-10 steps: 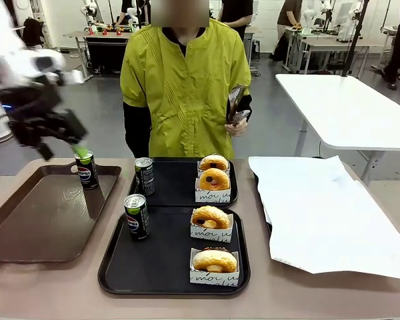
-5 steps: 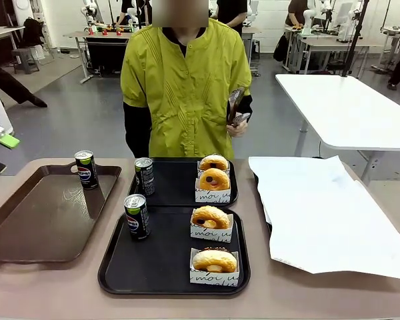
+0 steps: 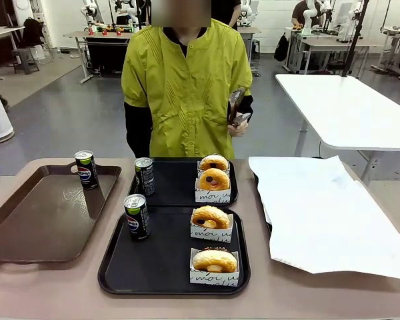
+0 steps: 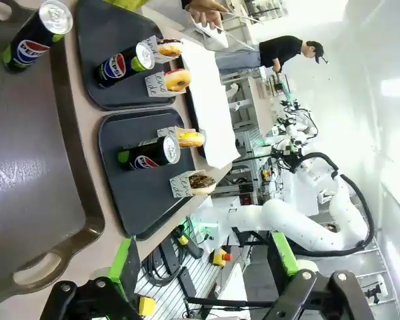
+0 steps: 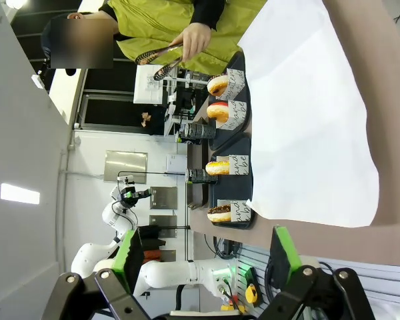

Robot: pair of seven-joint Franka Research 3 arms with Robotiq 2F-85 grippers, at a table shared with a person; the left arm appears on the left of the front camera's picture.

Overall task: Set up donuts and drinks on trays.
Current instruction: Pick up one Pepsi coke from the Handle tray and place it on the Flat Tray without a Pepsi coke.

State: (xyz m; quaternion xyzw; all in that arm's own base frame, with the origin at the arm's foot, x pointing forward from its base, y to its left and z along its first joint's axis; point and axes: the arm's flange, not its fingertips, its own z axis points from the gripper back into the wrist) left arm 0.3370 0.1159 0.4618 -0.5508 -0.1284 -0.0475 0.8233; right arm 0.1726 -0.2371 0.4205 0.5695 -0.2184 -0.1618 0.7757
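Observation:
Two black trays lie mid-table. The near tray (image 3: 160, 260) carries one drink can (image 3: 137, 217) and two sleeved donuts (image 3: 211, 219) (image 3: 215, 261). On the far tray (image 3: 177, 180) stand another can (image 3: 144, 175) and two donuts (image 3: 215, 162) (image 3: 215, 180). A third can (image 3: 86, 169) stands upright on the brown tray (image 3: 40, 220). My left gripper (image 4: 205, 261) hangs open and empty, off the table's edge beside the brown tray (image 4: 27, 173). My right gripper (image 5: 207, 253) is open too, beyond the white paper (image 5: 307, 120).
A person in a yellow-green top stands at the far side holding metal tongs (image 3: 235, 107) at chest height. A large white paper sheet (image 3: 327, 213) covers the table's right part. The other white arm (image 4: 300, 227) shows far off in the left wrist view.
My left arm, which hovered by the can on the brown tray, has pulled away to the left and out of the front view. The can stays standing.

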